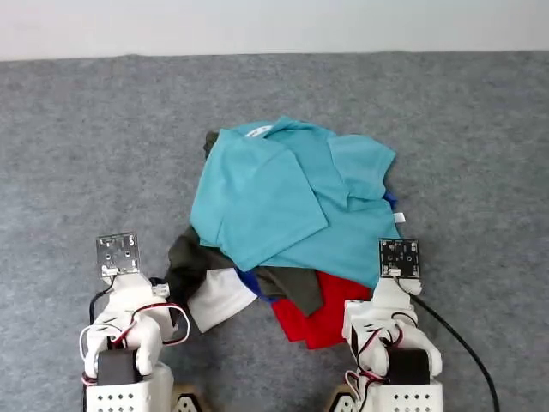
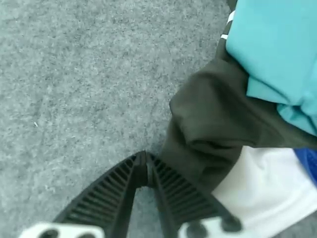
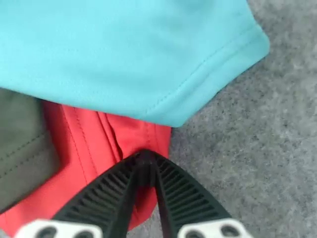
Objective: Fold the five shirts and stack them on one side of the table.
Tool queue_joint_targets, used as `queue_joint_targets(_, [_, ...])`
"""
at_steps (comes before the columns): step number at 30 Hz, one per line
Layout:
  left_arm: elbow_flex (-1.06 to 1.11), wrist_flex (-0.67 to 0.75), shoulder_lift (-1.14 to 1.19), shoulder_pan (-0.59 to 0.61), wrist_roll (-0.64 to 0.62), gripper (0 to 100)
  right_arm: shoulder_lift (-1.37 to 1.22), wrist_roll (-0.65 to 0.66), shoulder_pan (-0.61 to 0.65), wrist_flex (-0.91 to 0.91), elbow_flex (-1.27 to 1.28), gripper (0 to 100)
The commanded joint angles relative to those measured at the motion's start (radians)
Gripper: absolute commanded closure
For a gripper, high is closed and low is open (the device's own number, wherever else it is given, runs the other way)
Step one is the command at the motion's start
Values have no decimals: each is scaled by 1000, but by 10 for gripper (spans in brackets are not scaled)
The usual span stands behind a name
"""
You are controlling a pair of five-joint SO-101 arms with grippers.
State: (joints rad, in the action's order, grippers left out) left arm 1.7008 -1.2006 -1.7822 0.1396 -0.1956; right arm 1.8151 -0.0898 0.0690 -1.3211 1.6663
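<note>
Overlapping red shirt (image 3: 84,148): teal shirt (image 3: 124,49) (hem stitching, right wrist view).

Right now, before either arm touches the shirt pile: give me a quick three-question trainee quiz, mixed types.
1. True or false: the teal short-sleeved shirt is the topmost shirt.
2. Which shirt lies under the tips of the black ribbed right gripper? A the white shirt; B the red fabric shirt; C the blue shirt.
3. Fill in: the black ribbed left gripper and the right gripper are both ____.
Key: 1 true; 2 B; 3 shut.
</note>
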Motion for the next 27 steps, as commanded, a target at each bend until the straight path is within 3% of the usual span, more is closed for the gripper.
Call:
queue_joint_targets(1, [-15,-2,-2,8,-9,993,-1,8,-15,15,17,990])
queue_joint_targets(11, [-15,0,-2,8,-6,992,-1,8,-15,15,17,990])
queue_joint_targets(17, [-15,28,-2,8,176,992,-1,8,-15,15,17,990])
queue_joint_targets(27, [-15,77,-2,14,183,992,-1,8,-15,15,17,990])
